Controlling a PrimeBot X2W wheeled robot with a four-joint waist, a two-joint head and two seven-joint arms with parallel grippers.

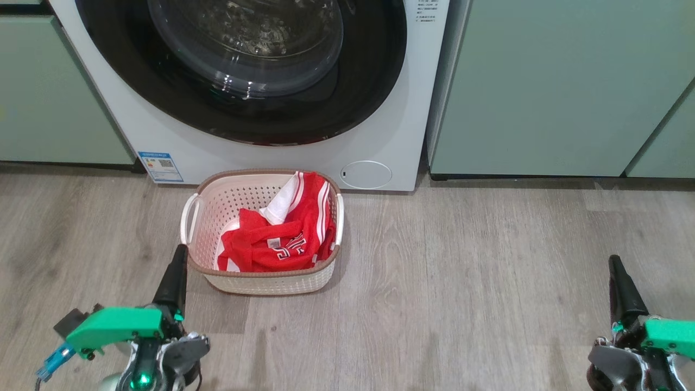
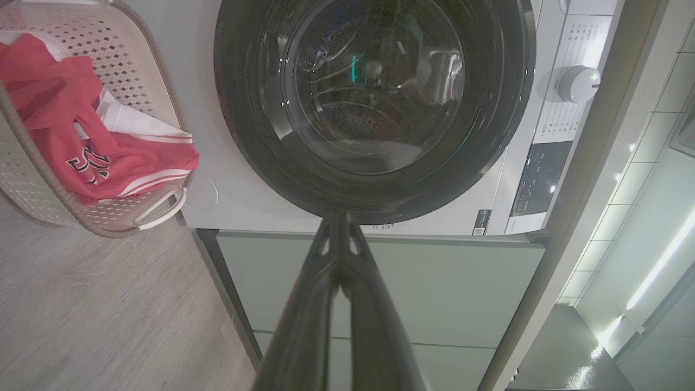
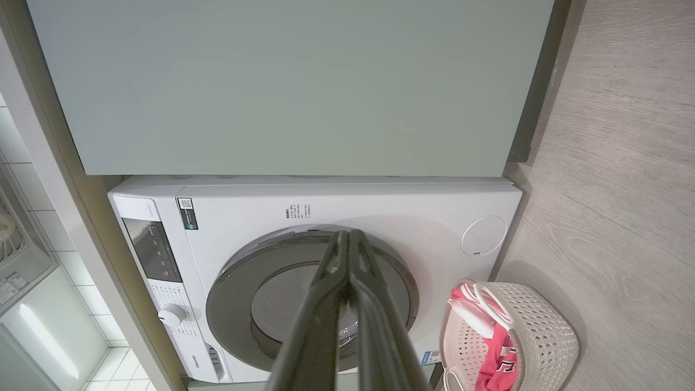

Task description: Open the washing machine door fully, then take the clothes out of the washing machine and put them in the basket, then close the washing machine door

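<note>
head view: the white washing machine (image 1: 380,141) stands between pale green cabinets (image 1: 543,81), with the washing machine door (image 1: 163,92) shut flush against its front. just before it, on the wood-look floor (image 1: 488,271), sits the cream basket (image 1: 271,282). the red jersey (image 1: 271,250) lies crumpled inside it. the left gripper (image 1: 179,255) shows just beside the basket's near left corner, its 2 fingers pressed together on nothing. the right gripper (image 1: 615,263) hangs well apart to the right, likewise closed and empty.

left wrist view: the joined fingers point at the door's black rim. a round dial (image 2: 578,84) sits on the control panel. the basket with the jersey shows at top left.

right wrist view: the closed fingers lie across the door. the small service flap (image 3: 483,235) sits between door and basket, and the jersey is in the basket.
</note>
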